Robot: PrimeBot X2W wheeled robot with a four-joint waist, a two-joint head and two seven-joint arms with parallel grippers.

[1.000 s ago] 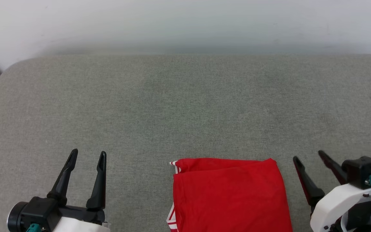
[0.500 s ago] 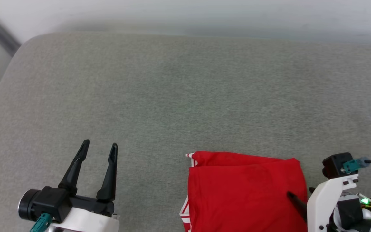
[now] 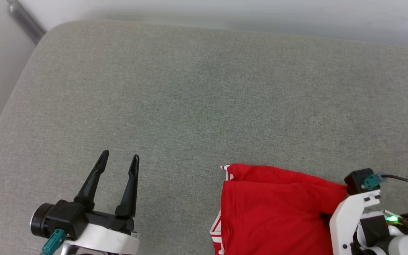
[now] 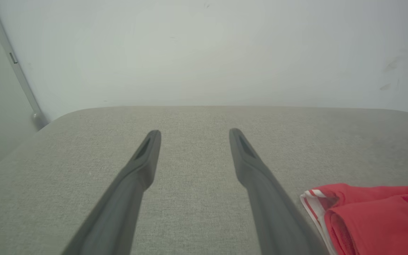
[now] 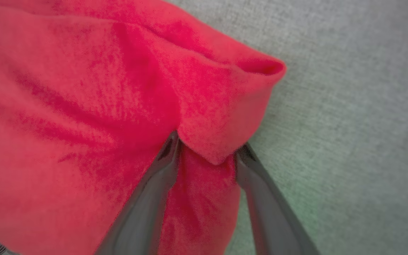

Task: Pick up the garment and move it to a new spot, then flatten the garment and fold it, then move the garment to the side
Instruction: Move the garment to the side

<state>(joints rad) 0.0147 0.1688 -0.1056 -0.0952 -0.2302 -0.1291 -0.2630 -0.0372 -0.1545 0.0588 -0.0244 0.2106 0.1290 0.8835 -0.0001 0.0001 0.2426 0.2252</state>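
The garment [image 3: 275, 209] lies folded, plain red side up, at the near right of the grey cushion [image 3: 204, 106]; striped trim shows at its left edge. In the left wrist view the garment [image 4: 377, 212] sits right of my left gripper [image 4: 194, 131]. That left gripper [image 3: 120, 154] is open and empty over bare cushion, well left of the cloth. My right gripper [image 5: 208, 141] straddles the right edge of the garment [image 5: 83, 106], jaws apart with a bunched fold between them. In the head view its wrist hides most of its fingers.
The cushion's rounded left edge [image 3: 16, 92] drops off beside a pale wall with a metal rail [image 3: 23, 19]. A wall runs along the cushion's far edge. Bare grey fabric stretches ahead and to the left of the garment.
The head camera has shifted. My right gripper has swung from beside the garment onto its right edge, tipping down, and its jaws have begun narrowing on the fold. The left gripper stays open.
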